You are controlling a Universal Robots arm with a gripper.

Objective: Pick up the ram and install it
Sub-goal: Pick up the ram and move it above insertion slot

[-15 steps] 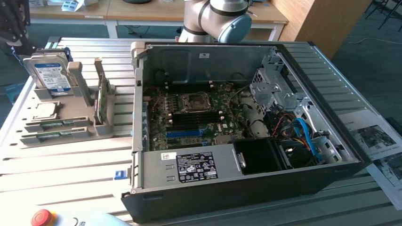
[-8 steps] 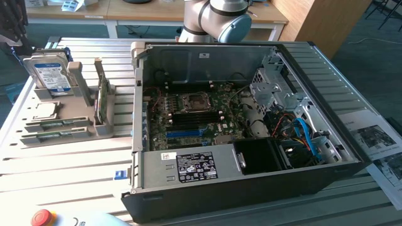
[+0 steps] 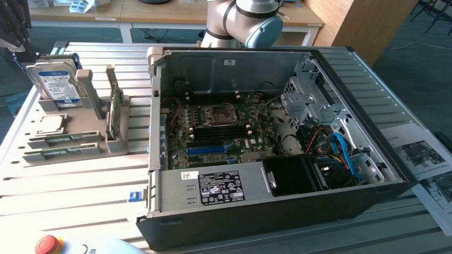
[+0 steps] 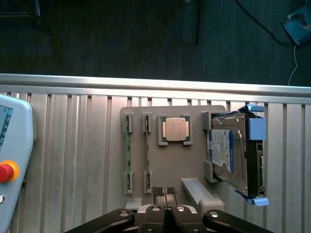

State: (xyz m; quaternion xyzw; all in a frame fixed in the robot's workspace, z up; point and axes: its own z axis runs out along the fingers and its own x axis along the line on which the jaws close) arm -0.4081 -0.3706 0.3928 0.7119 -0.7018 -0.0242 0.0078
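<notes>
Approach stage, pickup not begun. Black two-fingered gripper, fingers pressed together and empty, hovers over grey slotted holder at the exterior view's left. Long thin green circuit-board ram stands edgewise in its slot, untouched. Grasping likely calls for parted fingers straddling it.

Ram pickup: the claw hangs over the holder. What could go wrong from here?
1. The claw is shut; lowered like this, it would likely strike a ram stick or the holder rather than straddle the stick.
2. The two sticks stand close together, so a finger may snag the other stick.
3. The memory slots lie beside the socket, so a misaligned stick could hit it.
</notes>
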